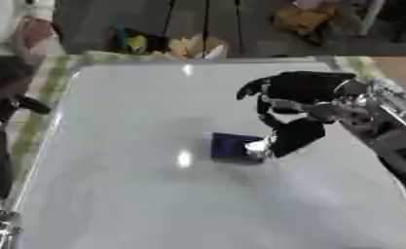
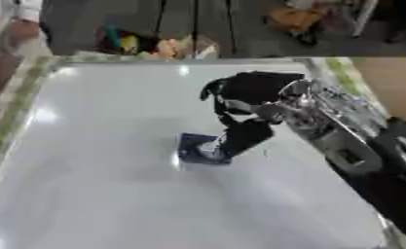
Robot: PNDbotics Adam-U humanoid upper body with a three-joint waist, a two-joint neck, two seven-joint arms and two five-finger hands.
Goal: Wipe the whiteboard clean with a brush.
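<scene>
One black right hand (image 1: 293, 114) gripped one dark blue rectangular brush (image 1: 233, 146) on one glossy white whiteboard (image 1: 155, 194).

Beyond the far edge of the work surface the floor (image 1: 240, 29) is dark grey, crossed by thin black lines running away from the camera. A heap of clutter (image 1: 168, 44) in yellow, blue and tan lies on it near that edge. Farther back sits an orange-brown object (image 2: 295, 19), too blurred to name. To the right, a tan strip of table top shows. Bright light glints (image 1: 185, 69) on the glossy white surface.
</scene>
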